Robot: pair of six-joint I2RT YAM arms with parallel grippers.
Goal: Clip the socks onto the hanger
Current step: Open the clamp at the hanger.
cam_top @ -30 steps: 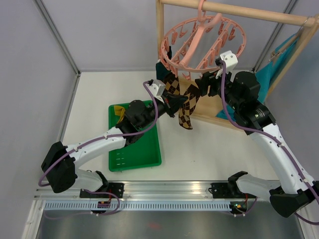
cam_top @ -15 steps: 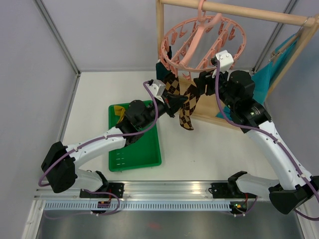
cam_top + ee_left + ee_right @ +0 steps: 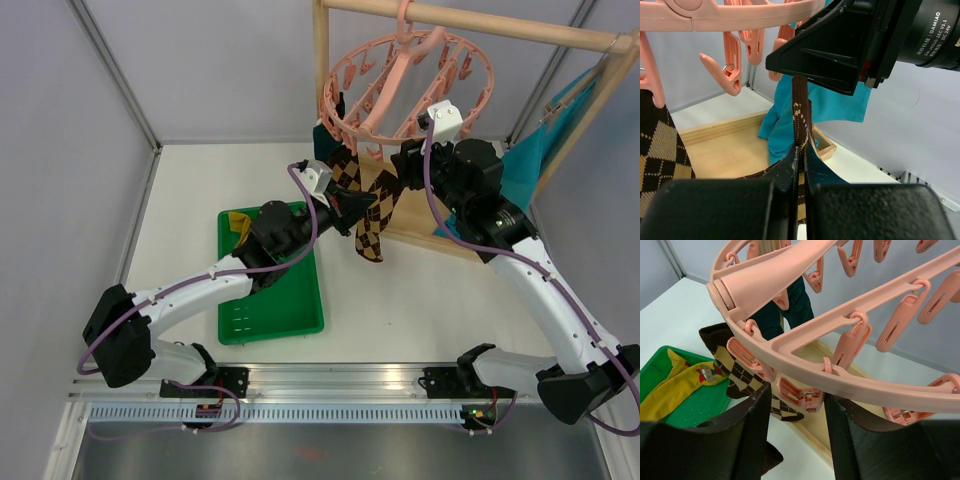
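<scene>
The round pink hanger hangs from the wooden rack's top bar. One brown-tan argyle sock hangs clipped under its near rim, beside a dark teal sock. My left gripper is shut on the edge of a second argyle sock and holds it up just below my right gripper's black body. My right gripper is open, its fingers on either side of a pink clip that dangles from the hanger ring. The clipped argyle sock and the teal sock hang behind.
A green tray lies on the table at the left with a mustard yellow sock in it; both show in the right wrist view. A turquoise cloth hangs on the wooden rack frame at the right.
My right gripper has moved left and slightly down, closer under the hanger ring and over the held sock. My left arm and its sock have stayed still.
</scene>
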